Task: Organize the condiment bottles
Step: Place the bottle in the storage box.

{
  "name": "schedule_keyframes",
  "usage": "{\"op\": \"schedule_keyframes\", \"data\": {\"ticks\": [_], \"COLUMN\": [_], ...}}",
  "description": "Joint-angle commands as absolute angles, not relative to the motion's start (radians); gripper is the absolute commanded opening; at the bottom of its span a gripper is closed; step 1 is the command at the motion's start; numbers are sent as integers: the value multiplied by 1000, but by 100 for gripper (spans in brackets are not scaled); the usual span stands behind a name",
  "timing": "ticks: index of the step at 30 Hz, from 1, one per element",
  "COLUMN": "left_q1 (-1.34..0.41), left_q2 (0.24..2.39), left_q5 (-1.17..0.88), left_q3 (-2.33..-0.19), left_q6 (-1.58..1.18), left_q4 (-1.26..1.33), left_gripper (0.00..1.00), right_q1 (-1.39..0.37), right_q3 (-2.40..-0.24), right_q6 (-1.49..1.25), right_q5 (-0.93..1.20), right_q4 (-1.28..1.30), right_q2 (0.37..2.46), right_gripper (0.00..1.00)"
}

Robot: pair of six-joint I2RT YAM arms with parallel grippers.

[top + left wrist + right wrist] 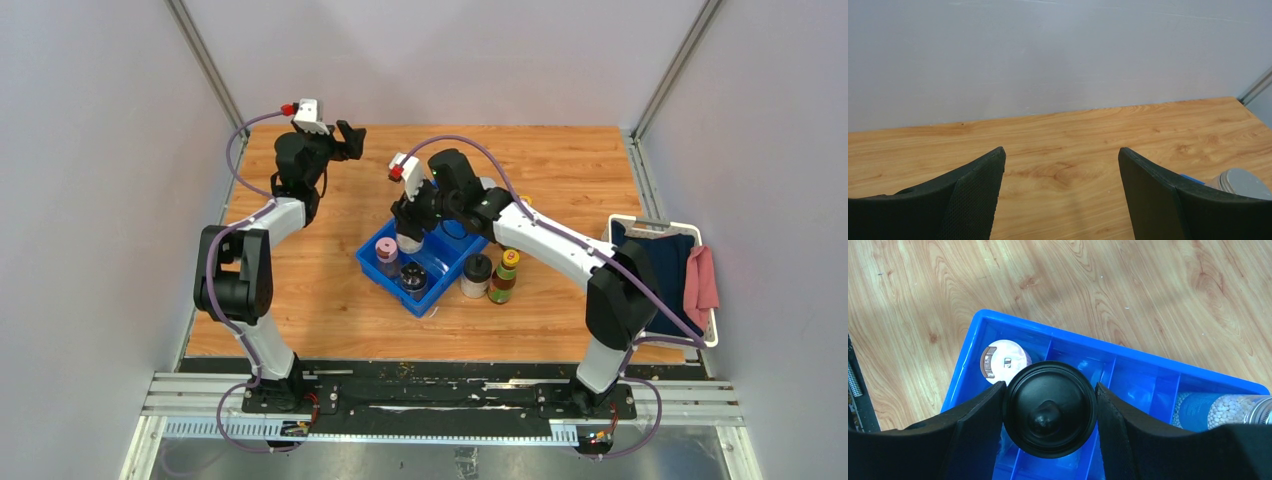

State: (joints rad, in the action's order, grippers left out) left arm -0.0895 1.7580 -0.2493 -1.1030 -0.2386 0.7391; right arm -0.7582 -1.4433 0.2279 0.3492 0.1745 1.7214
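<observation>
My right gripper point(409, 222) point(1049, 388) is shut on a clear jar with a black lid point(1049, 410) and holds it over the blue divided tray point(446, 262) point(1013, 323). In the tray stand a pink-lidded jar point(386, 251) point(1004, 361) and a black-lidded jar point(413, 281). A jar of white beads point(1220, 408) stands in a right compartment. Beside the tray's right side stand a black-lidded jar point(476, 271) and a dark bottle with a yellow-red cap point(504, 276). My left gripper point(349, 139) point(1060, 152) is open and empty, raised over the far left of the table. A grey lid point(1243, 182) shows at its right.
A white basket point(706, 250) with dark blue and pink cloths stands at the table's right edge. Grey walls close the back and both sides. The wooden table point(560, 160) has bare board behind and in front of the tray.
</observation>
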Motion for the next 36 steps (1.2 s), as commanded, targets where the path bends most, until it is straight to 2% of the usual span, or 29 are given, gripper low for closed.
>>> {"op": "schedule_keyframes", "data": {"ticks": [1,36], "left_q1": [-95,-96], "left_q2": [1783,1851], "left_q5": [-242,-248], "left_q3": [-1097,-1109], "left_q6": [-222,-227], "left_q4": [764,796], "left_gripper": [86,86], "right_q1": [-758,-702], "right_q3": [-1438,-1470], "right_q6": [228,248], "right_q5": [365,399], "right_q4": [120,115], "right_q2": [1744,1827], "right_gripper": [0,0]}}
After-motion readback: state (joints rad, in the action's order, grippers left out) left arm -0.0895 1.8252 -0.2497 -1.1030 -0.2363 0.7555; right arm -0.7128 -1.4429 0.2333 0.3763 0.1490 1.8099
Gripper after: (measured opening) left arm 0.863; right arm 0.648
